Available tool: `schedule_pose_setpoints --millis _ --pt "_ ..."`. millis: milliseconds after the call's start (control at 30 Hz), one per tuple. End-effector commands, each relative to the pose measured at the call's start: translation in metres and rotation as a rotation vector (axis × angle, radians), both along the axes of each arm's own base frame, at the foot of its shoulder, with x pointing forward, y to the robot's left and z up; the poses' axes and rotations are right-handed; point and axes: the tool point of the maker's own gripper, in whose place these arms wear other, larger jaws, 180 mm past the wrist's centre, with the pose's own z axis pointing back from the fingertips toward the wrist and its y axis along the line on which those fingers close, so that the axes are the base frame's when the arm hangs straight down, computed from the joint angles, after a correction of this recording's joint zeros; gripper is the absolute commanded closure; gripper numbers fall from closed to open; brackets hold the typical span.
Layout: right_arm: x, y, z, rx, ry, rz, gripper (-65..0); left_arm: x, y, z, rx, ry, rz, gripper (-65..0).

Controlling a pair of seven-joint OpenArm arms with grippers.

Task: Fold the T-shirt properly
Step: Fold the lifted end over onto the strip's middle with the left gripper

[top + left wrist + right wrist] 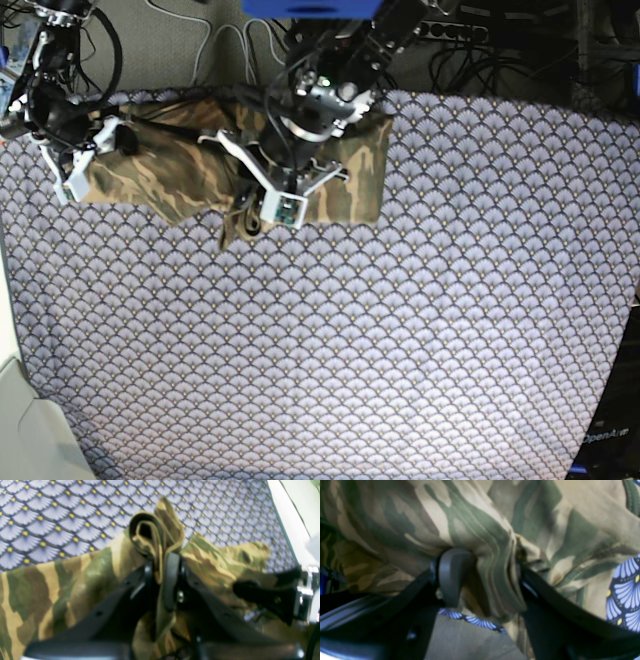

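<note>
The camouflage T-shirt [180,175] lies bunched along the far edge of the patterned cloth. My left gripper [160,577] is shut on an upright fold of the T-shirt [82,580]; in the base view this gripper [243,215] is at the shirt's front middle. Between the fingers of my right gripper [485,580] sits a loose fold of the T-shirt [475,530], and the jaws are about half open. In the base view the right gripper [115,142] is at the shirt's left end. Its black fingers [260,592] show at the right of the left wrist view.
A purple-grey fan-scale cloth [350,340] covers the table. Cables and a power strip [455,32] lie behind the far edge. A white surface [30,430] borders the lower left corner. The left arm's body [330,80] hangs over the shirt's right half.
</note>
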Motion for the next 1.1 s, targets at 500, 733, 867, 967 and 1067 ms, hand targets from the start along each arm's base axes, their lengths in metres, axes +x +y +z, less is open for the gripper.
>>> schedule_pose_setpoints --millis 500,733,867,967,1067 --pt "0.007 -0.002 0.008 -0.001 -0.035 0.005 -27.7 -0.005 -0.017 0.018 -0.186 0.148 -0.148 -26.2" --pt "0.008 -0.004 0.01 -0.006 -0.042 0.003 -27.7 0.025 0.05 0.04 -0.183 0.068 0.009 -26.0" --pt "0.009 -0.013 0.014 -0.028 -0.046 0.005 -27.7 0.024 0.094 0.002 -0.094 0.139 0.097 -19.1" --pt "0.012 -0.014 0.017 -0.034 -0.052 0.007 -28.0 0.019 0.107 -0.029 -0.038 0.206 0.116 -15.2" --pt "0.016 -0.02 0.021 -0.048 -0.059 0.009 -28.0 0.014 0.114 -0.057 0.0 0.272 0.133 -15.2"
